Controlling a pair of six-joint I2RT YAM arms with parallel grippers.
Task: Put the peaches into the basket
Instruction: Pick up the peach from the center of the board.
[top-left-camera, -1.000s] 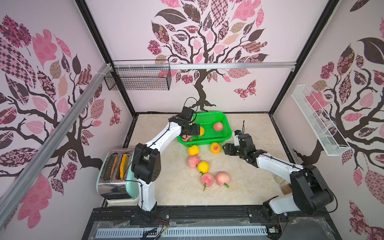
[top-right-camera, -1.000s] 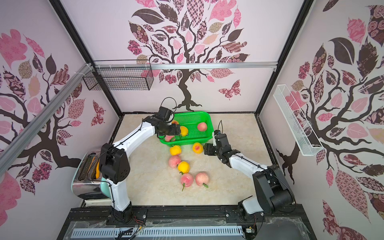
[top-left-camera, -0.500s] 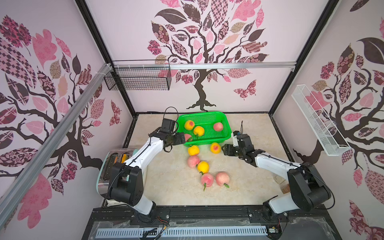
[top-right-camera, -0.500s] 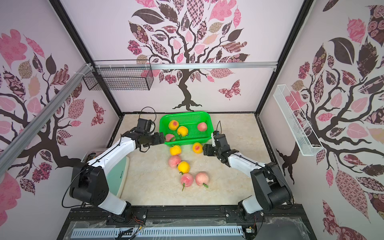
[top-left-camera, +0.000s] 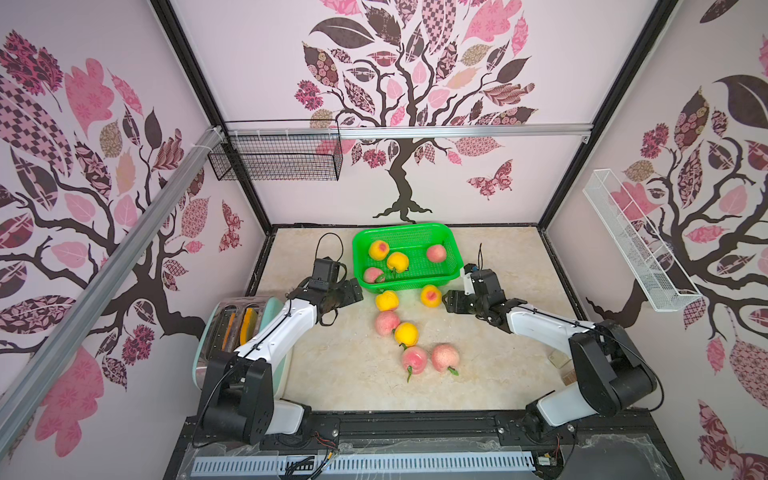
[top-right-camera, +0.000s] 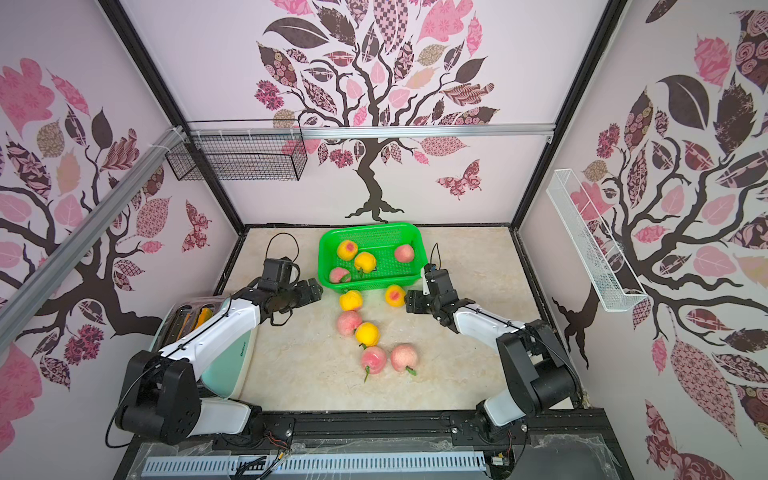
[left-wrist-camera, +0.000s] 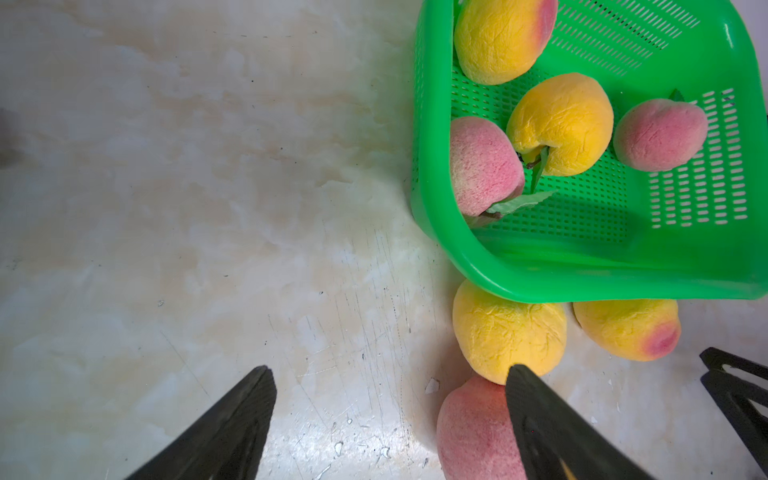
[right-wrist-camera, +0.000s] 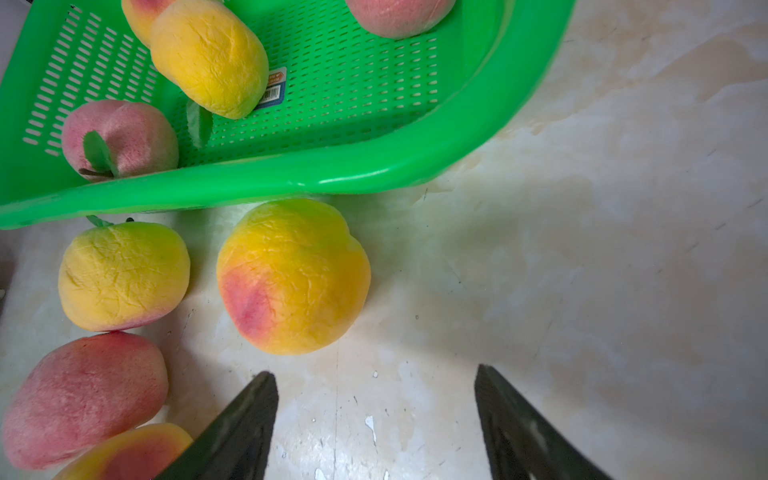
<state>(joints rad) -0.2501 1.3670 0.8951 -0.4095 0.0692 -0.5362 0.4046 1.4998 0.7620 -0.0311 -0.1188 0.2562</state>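
Basket (top-left-camera: 415, 285): sits back-centre on table (top-left-camera: 332, 365), holds four peaches (top-left-camera: 397, 262) already. Leaves six out on the marble, strung loosely from basket front toward the near edge.

R gripper (top-left-camera: 446, 301): stands part-open, grips nothing, hovers low just beside spot peach (top-left-camera: 431, 296). Faces that fruit nearly head-on; in R wrist view shows it ahead of the tips but off-centre, nearer one finger than the other. Rests tight under basket's front rim, so no room behind. Looks roundish, no real long axis, so jaw angle prob. matters little.

L gripper (left-wrist-camera: 390, 370): stands wide open, empty, aims at bare marble. Has yellow peach (left-wrist-camera: 509, 330) and pink peach (left-wrist-camera: 473, 428) off beyond one finger, not between the two.

Judged: R much nearer its fruit than L, so prob. R's pick next. Needs small sideways shift to centre spot peach, then fwd and close. Risks shoving it against basket wall or nudging yellow peach alongside.
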